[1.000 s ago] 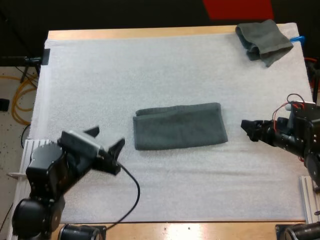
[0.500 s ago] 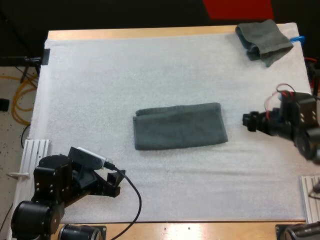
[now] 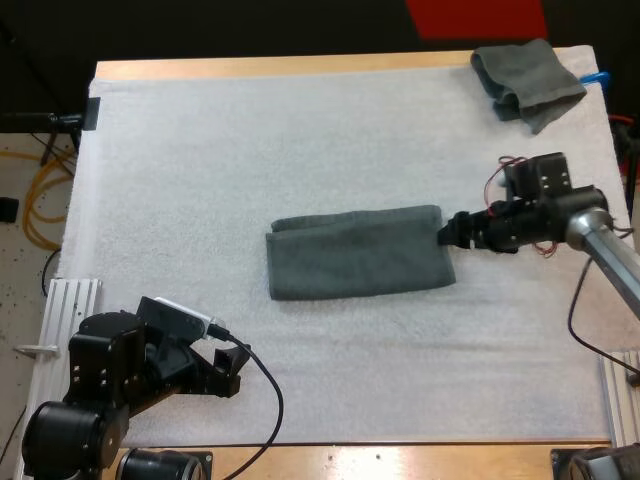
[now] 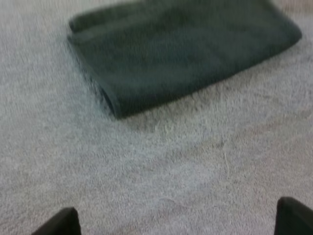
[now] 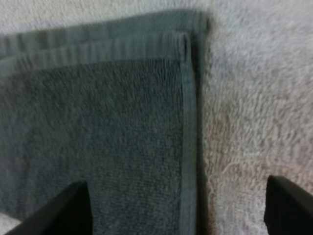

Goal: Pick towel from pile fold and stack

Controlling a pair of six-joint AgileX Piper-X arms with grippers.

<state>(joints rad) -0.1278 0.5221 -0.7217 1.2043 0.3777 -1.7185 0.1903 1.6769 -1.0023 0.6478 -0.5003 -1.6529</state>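
Dark grey-green terry, ribbed along its hem, is lying as a flat oblong folded towel (image 3: 358, 252) at the middle of the nubbly white fabric mat (image 3: 250, 150); a crumpled towel (image 3: 527, 82) of the same cloth is sitting at the far right corner. My right gripper (image 3: 446, 233), well to the right half a second ago, is now reaching the folded towel's right edge with fingers spread, while my left gripper (image 3: 233, 366) is staying at the mat's near left, fingers spread and clear of the cloth.

Holds left hand (image 3: 228, 362) raised and drawn back, fingers apart; holds right hand (image 3: 447, 230) outstretched inward, fingers spread.
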